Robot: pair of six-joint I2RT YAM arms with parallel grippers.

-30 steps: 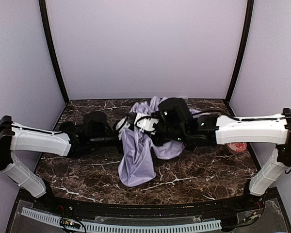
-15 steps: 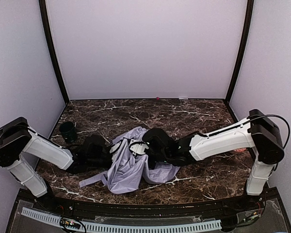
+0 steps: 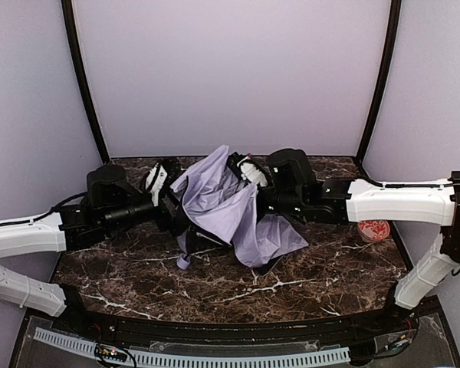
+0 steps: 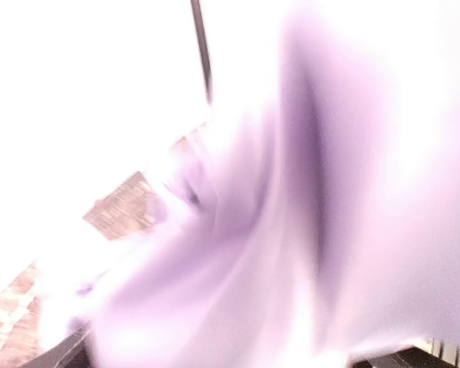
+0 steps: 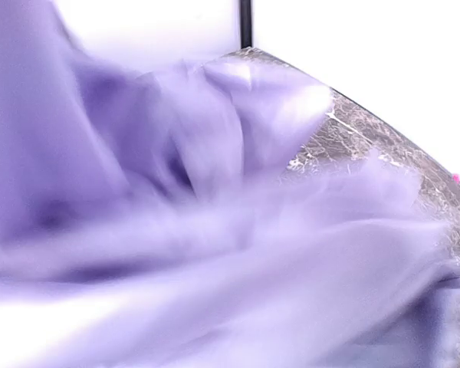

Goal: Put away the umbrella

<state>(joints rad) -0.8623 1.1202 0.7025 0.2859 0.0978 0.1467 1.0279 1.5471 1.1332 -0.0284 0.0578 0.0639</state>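
Fabric of the umbrella (image 3: 222,203) hung bunched above the worktop's (image 3: 314,268) back middle. The right pincer (image 3: 249,170) was pressed together on its upper fold; the left pincer (image 3: 162,188) was spread wide. Such a thin pinch could slip and drop everything.

Most of the frame is filled by the pale lavender fabric of the umbrella (image 4: 291,230), which is heavily blurred, so folds cannot be resolved. A strip of brown marbled table (image 4: 123,207) is exposed beside it. A black post (image 4: 202,46) is seen against an overexposed white wall (image 4: 77,84).
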